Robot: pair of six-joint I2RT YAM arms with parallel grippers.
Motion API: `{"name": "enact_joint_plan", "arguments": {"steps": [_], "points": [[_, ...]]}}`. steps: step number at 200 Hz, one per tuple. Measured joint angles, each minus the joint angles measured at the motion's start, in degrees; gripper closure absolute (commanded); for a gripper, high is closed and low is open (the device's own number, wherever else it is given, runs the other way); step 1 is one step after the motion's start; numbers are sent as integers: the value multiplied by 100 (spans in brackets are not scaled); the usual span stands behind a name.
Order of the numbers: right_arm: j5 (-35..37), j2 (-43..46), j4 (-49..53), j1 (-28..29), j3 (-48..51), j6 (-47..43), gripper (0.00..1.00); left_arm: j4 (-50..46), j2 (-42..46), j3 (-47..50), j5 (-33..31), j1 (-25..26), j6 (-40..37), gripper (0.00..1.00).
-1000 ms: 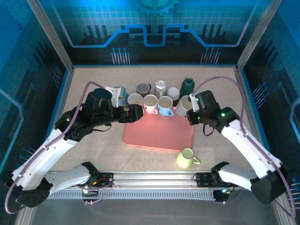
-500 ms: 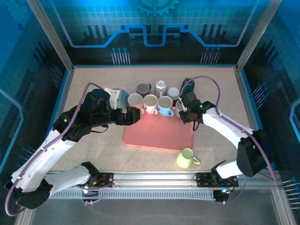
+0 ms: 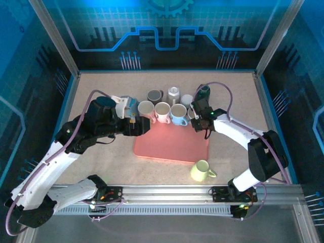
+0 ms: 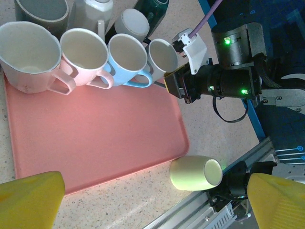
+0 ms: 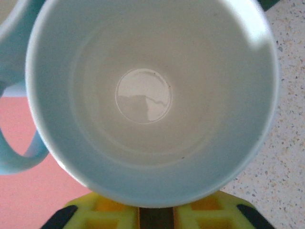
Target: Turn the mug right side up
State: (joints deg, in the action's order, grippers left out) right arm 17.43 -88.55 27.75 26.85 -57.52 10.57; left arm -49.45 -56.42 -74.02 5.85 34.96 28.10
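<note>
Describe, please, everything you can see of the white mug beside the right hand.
The white mug is glossy, ceramic by the look, and plain inside, with a round flat bottom that catches reflections. It is empty and stands mouth up at the right end of the row, right beside the blue mug, at the far right corner of the tray. The right hand sits at its rim; whether it grips the mug cannot be told. I cannot make out its handle.
</note>
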Motion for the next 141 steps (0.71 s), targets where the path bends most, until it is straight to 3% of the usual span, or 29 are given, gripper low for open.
{"name": "enact_joint_plan", "arguments": {"steps": [19, 51, 99, 141], "points": [[-13, -20, -26, -4, -2, 26, 51, 0, -46, 0, 4, -24, 0, 1], [-44, 15, -15, -2, 0, 13, 42, 4, -138, 0, 79, -31, 0, 1], [-278, 1093, 356, 13, 15, 350, 38, -9, -313, 2, 214, -31, 28, 3], [-424, 2345, 984, 138, 11, 1016, 38, -107, -1071, -98, 396, 170, 46, 4]]}}
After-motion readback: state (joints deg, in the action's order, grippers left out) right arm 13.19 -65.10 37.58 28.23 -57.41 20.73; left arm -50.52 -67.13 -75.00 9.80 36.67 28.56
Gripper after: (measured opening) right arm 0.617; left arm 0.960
